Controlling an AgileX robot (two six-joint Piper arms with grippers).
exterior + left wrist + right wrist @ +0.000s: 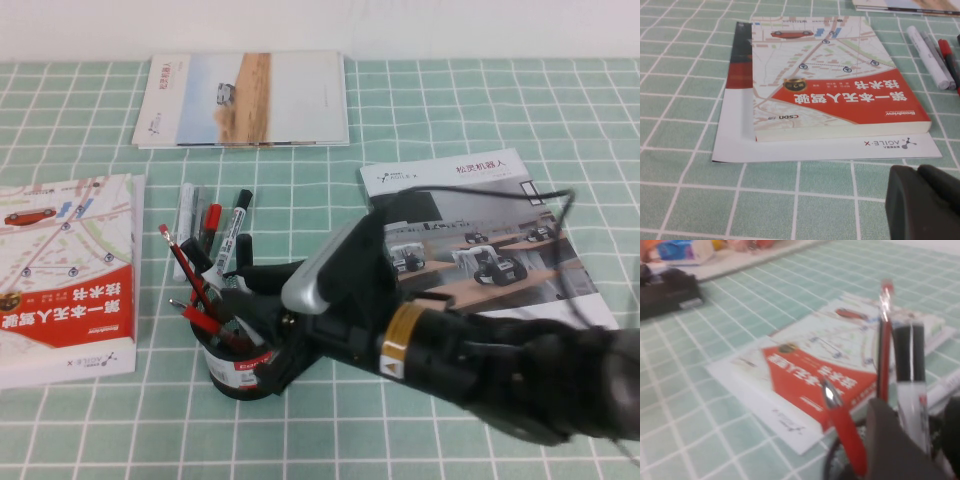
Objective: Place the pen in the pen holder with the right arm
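Note:
The black mesh pen holder (240, 375) stands at the front middle of the table with red pens (185, 268) in it. My right arm (440, 350) reaches to it from the right, and my right gripper (225, 265) hangs over its mouth. In the right wrist view the pen (912, 385), white barrel with the black cap up, stands upright between the fingers (880, 440) of the right gripper (917, 410). A gap shows beside it, and its lower end is hidden. My left gripper (917, 172) is shut and empty, low over the table beside the red book.
A red book with a map cover (65, 270) lies left of the holder. Several loose markers (212, 220) lie behind the holder, one with a printed barrel (240, 215). A robot brochure (480, 230) lies under my right arm. A booklet (245, 100) lies at the back.

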